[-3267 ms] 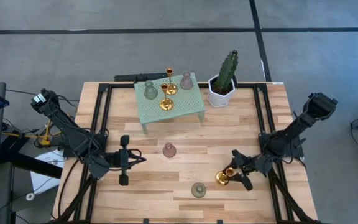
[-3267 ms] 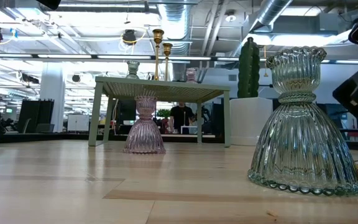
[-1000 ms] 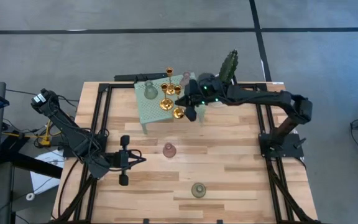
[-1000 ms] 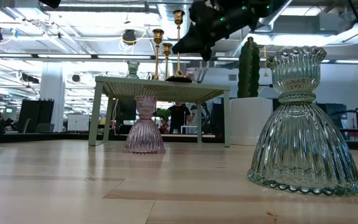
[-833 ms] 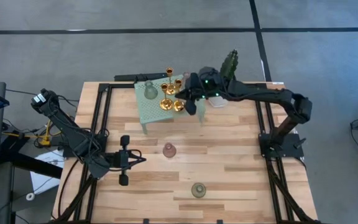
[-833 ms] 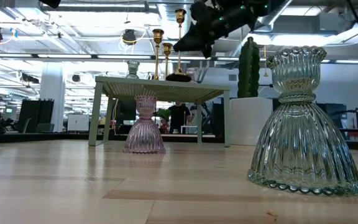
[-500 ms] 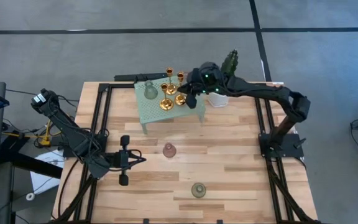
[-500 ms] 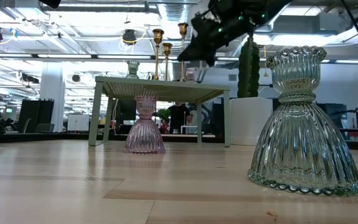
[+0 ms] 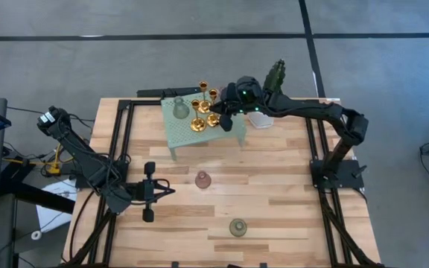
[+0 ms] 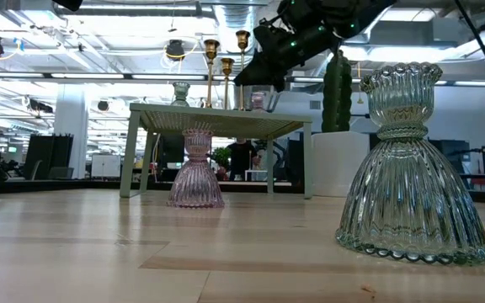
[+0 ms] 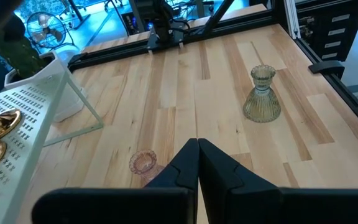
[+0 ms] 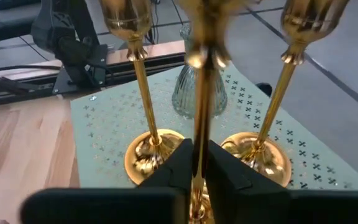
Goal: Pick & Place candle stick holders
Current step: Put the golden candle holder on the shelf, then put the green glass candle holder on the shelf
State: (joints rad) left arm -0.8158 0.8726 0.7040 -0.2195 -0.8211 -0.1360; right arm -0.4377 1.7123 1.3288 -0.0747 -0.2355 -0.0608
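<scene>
While its base stays in view, the right pincer point(image 12: 196, 163) narrowly grips a gold holder's point(image 12: 199, 93) stem over the green stand point(image 9: 229, 126).

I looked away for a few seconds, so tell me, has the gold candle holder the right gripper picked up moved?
Yes. The gold candle holder has left the near right part of the wooden table and now stands on the green stand, between the right gripper fingers.

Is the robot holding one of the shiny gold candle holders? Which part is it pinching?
Yes. The right end effector pinches a gold candle holder by its thin stem, over the small green table. The left end effector is shut and holds nothing.
</scene>
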